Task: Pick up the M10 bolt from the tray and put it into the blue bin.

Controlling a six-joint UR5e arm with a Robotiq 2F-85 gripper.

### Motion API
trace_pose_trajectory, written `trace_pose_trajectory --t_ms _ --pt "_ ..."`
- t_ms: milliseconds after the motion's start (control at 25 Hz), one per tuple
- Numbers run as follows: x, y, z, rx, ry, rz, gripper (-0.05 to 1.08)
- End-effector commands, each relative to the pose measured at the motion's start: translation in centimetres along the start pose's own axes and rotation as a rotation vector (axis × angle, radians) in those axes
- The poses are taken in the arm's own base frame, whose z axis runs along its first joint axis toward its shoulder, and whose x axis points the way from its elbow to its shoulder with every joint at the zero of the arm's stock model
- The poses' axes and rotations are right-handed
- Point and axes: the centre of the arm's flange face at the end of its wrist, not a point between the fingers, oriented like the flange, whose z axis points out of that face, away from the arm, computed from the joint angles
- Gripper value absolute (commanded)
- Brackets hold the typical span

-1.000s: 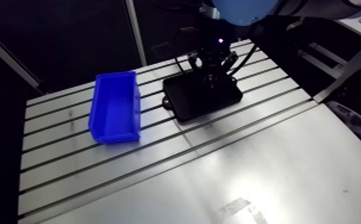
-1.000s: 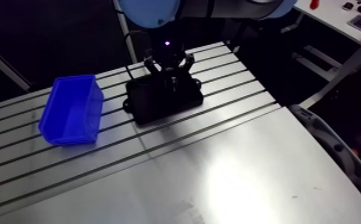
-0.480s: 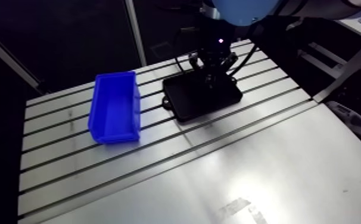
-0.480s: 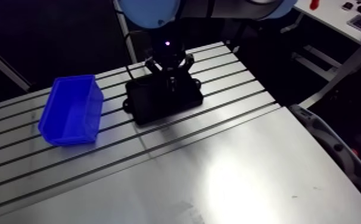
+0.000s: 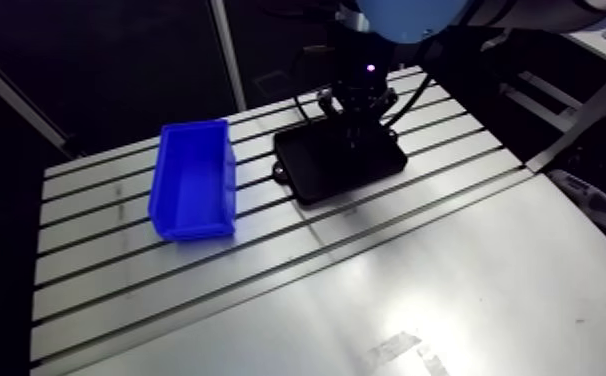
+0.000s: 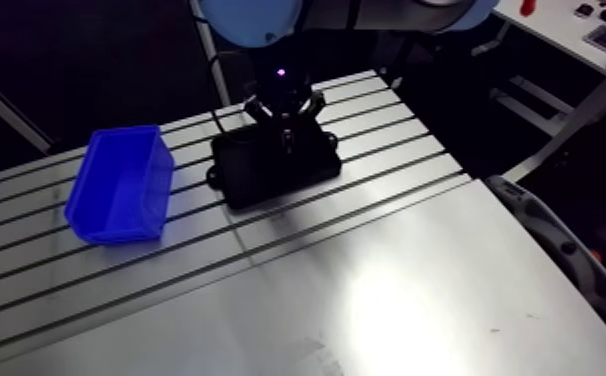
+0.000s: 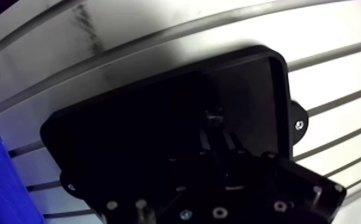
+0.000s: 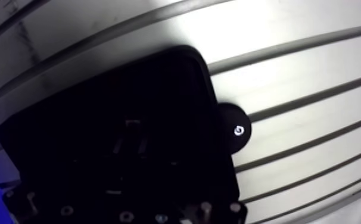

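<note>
Fingers (image 7: 214, 143), standing nearly together inside the shallow black plastic tray (image 7: 129, 137), seem clamped on the small dark M10 bolt (image 7: 212, 117) at their tips. Likely steel: stiff, dense, slick, so best gripped across the shank.

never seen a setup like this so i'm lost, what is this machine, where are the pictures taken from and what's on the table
It is one robot arm with a gripper at its end, working at a slotted metal table. Two pictures come from a camera riding on the arm, looking down at the table. The other two come from a camera on the wrist, looking past the gripper. Each pair shows the same scene from two close spots. On the table lie a black tray and, beside it, an open blue bin. The gripper hangs low over the tray. The tray is so dark that I cannot make out the bolt, or whether anything is held.
</note>
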Motion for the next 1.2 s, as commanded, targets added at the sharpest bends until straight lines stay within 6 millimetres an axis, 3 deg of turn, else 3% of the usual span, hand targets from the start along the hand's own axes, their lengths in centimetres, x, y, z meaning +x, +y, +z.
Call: trace_pose_trajectory --t_ms 40,360,760,920,1200 --pt "0.0 0.0 0.0 -0.002 0.001 -0.001 0.82" --pt "0.1 0.1 -0.2 -0.002 0.005 0.001 0.96" --pt "-0.9 0.0 -3.5 -0.001 0.018 -0.008 1.05" --pt "-2.2 -0.3 -6.1 0.004 0.020 -0.020 1.06" --pt "-5.0 -2.1 -12.8 0.000 0.070 -0.105 1.06"
